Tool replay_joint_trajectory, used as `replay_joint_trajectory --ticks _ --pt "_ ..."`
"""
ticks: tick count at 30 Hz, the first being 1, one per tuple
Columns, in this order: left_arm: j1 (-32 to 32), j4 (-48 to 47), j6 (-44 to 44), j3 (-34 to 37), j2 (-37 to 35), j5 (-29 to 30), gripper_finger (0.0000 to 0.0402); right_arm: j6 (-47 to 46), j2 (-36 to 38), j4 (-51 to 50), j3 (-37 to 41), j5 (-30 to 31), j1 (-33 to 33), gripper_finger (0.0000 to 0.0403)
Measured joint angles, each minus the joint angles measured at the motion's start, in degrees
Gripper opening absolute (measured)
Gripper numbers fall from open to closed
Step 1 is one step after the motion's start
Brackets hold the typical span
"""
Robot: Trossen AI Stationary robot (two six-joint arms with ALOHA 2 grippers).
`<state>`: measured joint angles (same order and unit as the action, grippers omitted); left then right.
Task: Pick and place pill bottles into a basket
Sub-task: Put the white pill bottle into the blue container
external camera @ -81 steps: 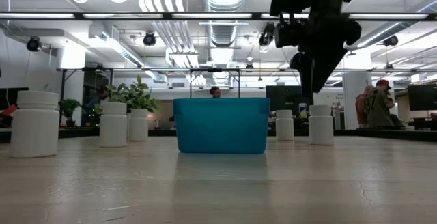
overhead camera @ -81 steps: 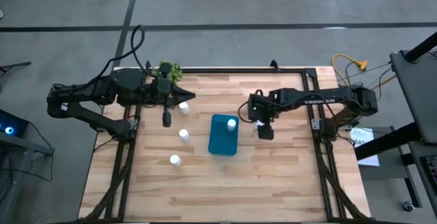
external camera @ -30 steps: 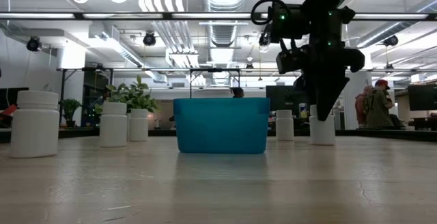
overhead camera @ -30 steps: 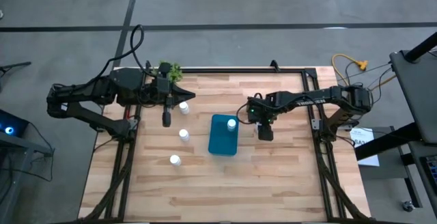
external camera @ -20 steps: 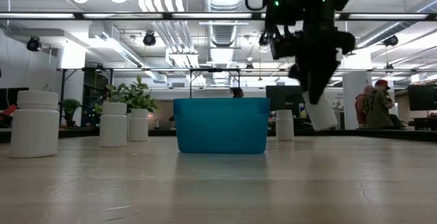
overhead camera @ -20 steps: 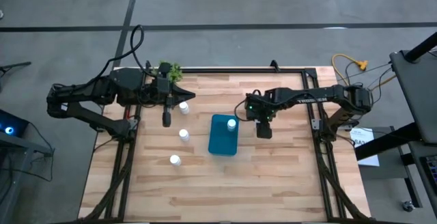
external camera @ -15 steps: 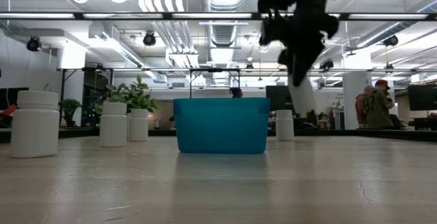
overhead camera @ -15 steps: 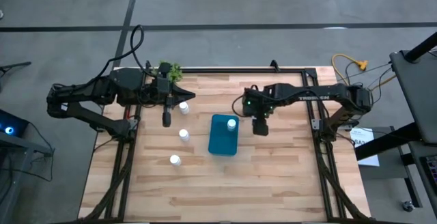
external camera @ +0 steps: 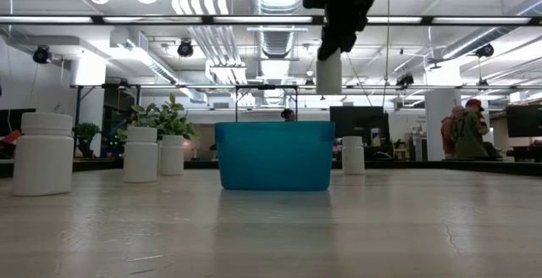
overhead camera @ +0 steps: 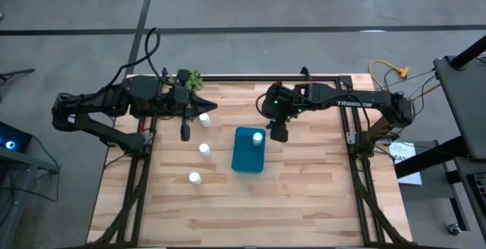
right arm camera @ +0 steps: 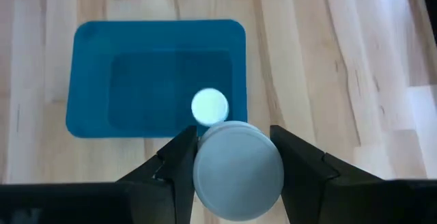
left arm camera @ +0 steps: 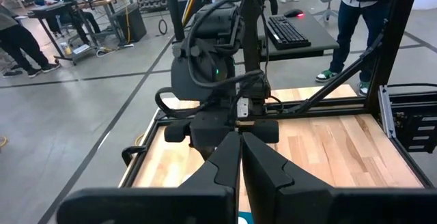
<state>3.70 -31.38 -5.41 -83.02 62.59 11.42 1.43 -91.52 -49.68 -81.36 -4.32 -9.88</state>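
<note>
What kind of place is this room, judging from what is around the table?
Probably a robotics lab or open workshop. Exposed ducts and pipes run under the ceiling, a desk with a keyboard stands on the bare concrete floor, and people stand at workstations beyond the wooden table.

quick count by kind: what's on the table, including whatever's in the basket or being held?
White pill bottles: 6 (4 standing loose, 1 in the basket, 1 held in the right tool)
Teal basket: 1
Green plant: 1
Total: 8
</note>
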Motion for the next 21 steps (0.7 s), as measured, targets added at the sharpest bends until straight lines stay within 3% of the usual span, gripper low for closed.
replay_joint_trajectory --ticks 21 --pt "0.0 0.0 0.0 0.0 0.0 2.8 0.0 -3.2 -4.8 7.2 0.0 3.6 9.4 0.0147"
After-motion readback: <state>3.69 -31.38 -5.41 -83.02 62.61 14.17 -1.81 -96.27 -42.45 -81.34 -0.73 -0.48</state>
